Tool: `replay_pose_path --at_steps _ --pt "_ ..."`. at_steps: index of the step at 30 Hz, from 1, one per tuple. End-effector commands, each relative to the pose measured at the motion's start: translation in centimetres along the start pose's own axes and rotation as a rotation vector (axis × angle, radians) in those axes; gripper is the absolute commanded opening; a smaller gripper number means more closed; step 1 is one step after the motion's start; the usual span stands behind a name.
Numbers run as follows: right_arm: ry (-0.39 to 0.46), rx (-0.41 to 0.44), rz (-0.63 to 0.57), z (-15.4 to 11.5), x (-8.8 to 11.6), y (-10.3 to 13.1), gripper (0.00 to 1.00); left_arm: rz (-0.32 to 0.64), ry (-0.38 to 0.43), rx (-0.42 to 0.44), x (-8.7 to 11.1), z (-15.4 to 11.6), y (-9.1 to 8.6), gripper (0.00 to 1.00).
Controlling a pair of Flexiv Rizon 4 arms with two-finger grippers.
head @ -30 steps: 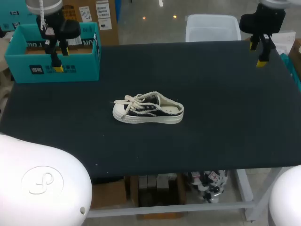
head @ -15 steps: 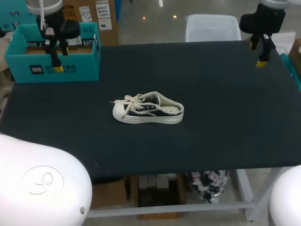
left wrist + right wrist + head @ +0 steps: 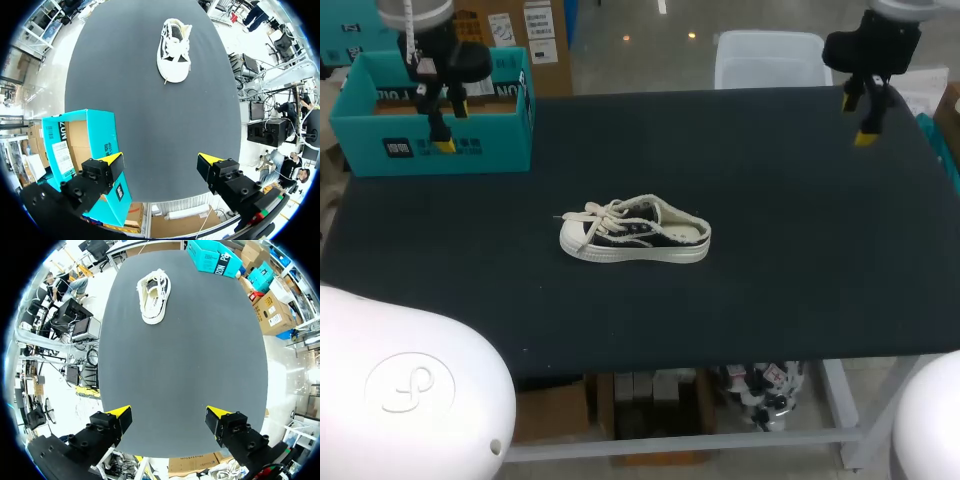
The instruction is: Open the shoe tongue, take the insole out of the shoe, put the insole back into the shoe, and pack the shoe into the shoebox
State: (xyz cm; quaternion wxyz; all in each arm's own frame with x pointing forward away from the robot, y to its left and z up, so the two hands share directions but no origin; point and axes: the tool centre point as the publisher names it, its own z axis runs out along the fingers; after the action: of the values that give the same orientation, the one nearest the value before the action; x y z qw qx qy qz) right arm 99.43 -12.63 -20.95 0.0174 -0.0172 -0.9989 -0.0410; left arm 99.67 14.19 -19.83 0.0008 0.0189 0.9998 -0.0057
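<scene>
Sitting untouched: small black-and-white canvas sneaker (image 3: 635, 233) | probably light, floppy; tongue (image 3: 622, 224) edge is offering the hold | left gripper (image 3: 161, 166), right gripper (image 3: 170, 417) both gaping, empty

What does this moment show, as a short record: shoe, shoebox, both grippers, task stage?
shoe: upright, middle of the table, toe toward the robot's left, clear of both grippers
shoebox: teal, open, far left corner of table
left gripper: open, empty, raised by the shoebox
right gripper: open, empty, raised over far right corner
stage: shoe not in shoebox
</scene>
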Motion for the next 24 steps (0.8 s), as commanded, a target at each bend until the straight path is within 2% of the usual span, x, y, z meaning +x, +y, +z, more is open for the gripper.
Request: replay_pose_path --at_steps 1,5,8,12,17,21,23,24 --pt "0.018 -0.051 0.002 0.9 -0.1 0.9 1.0 0.003 -0.011 -0.005 0.7 -0.5 -0.6 1.0" --pt "0.014 -0.11 0.013 2.3 0.6 2.7 1.0 -0.014 0.003 -0.021 1.1 -0.5 -2.1 1.0" --pt "0.004 -0.166 0.005 3.4 1.0 3.9 1.0 -0.039 0.047 -0.019 1.7 -0.4 -3.4 1.0" --pt "0.005 -0.233 0.006 5.0 1.2 5.5 1.0 -0.12 0.095 0.007 2.4 -0.1 -5.1 1.0" --pt "-0.007 -0.321 -0.003 6.8 1.7 7.3 1.0 -0.236 0.106 0.046 2.9 0.3 -6.4 1.0" --pt "-0.021 -0.392 0.003 7.8 1.9 7.9 1.0 -0.345 0.09 0.046 3.2 0.6 -7.4 1.0" --pt "-0.016 -0.434 0.014 8.2 1.9 8.2 1.0 -0.409 -0.001 -0.025 3.3 0.8 -8.0 1.0" --pt "-0.018 -0.444 0.015 8.4 1.9 8.4 1.0 -0.409 -0.001 -0.025 3.3 0.8 -8.0 1.0"
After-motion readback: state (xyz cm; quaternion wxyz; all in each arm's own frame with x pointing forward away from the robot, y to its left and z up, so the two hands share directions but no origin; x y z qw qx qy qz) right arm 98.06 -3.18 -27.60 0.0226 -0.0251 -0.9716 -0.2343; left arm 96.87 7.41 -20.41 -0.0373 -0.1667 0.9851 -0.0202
